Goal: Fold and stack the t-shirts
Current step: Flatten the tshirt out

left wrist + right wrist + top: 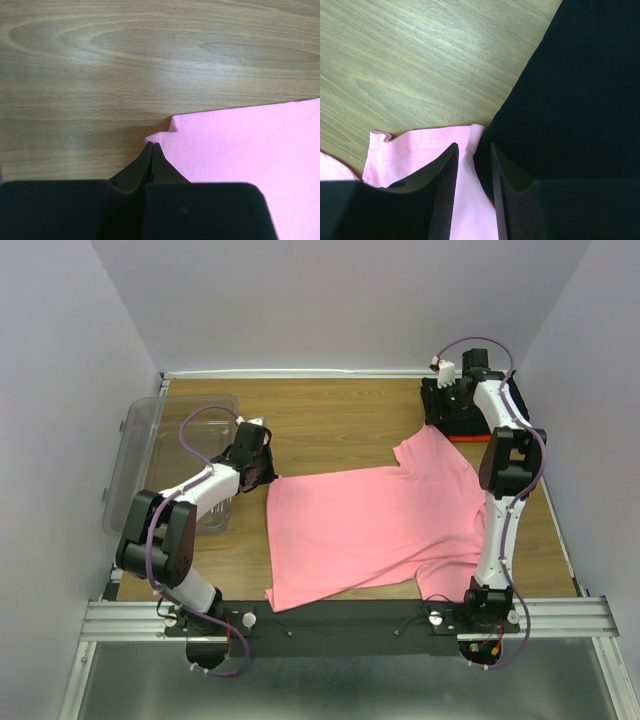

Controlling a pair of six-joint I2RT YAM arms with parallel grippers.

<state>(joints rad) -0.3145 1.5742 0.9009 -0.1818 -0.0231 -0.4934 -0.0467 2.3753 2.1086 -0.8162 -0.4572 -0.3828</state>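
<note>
One pink t-shirt [370, 525]: lies spread flat in the middle of the wooden surface [330, 410], sleeves out, with no fold in it yet.
Left pincer [152, 146]: closed, its tips meeting on the left corner of the shirt's hem. The cloth puckers a little there, so it looks to be pinching the fabric.
Clear tub [170, 455]: stands left of the shirt beside the left arm, apart from the cloth.
Right pincer [473, 146]: jaws parted and low over the hem of the far sleeve, just beside black cloth, gripping nothing.
Black t-shirt [445, 412]: sits in the far right corner, touching the pink sleeve.
Orange-red t-shirt [462, 434]: only a sliver shows at the black one's edge, seemingly underneath it.
Done: the pink shirt is laid out, and one corner is in hand.
Unclear: the far pair may already be a folded stack, but the view is too dark to say.
Left to do: fold the pink shirt fully and put it with the other two. The far pair needs folding as well if it is only heaped.
</note>
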